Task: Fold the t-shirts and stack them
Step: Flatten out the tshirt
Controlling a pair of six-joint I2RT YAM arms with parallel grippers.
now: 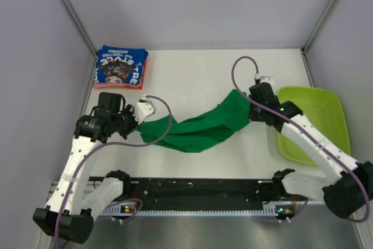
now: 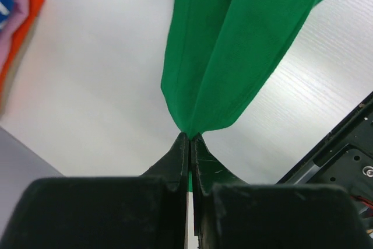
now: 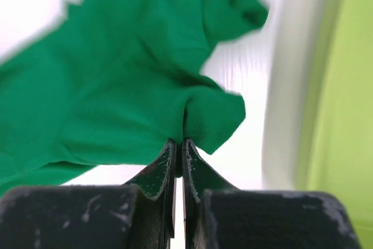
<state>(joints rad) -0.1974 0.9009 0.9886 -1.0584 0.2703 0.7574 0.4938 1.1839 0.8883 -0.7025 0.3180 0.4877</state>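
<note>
Holding: we find the green shirt (image 1: 195, 129) strung across mid-table, both ends gripped.
Left gripper (image 2: 190, 138): clenched on its left end.
Right gripper (image 3: 180, 142): clenched on its right end.
Blue shirt (image 1: 120, 67): folded atop orange one (image 2: 34, 5), far-left corner.

I am reading white lettering on the blue t-shirt (image 1: 120, 67) lying folded at the far left of the counter (image 1: 198, 74). Large letters "TRE" are showing near its right edge. A bigger word beginning "ST" is running above them, too small to spell fully. A smaller line along the top is blurring past reading.
</note>
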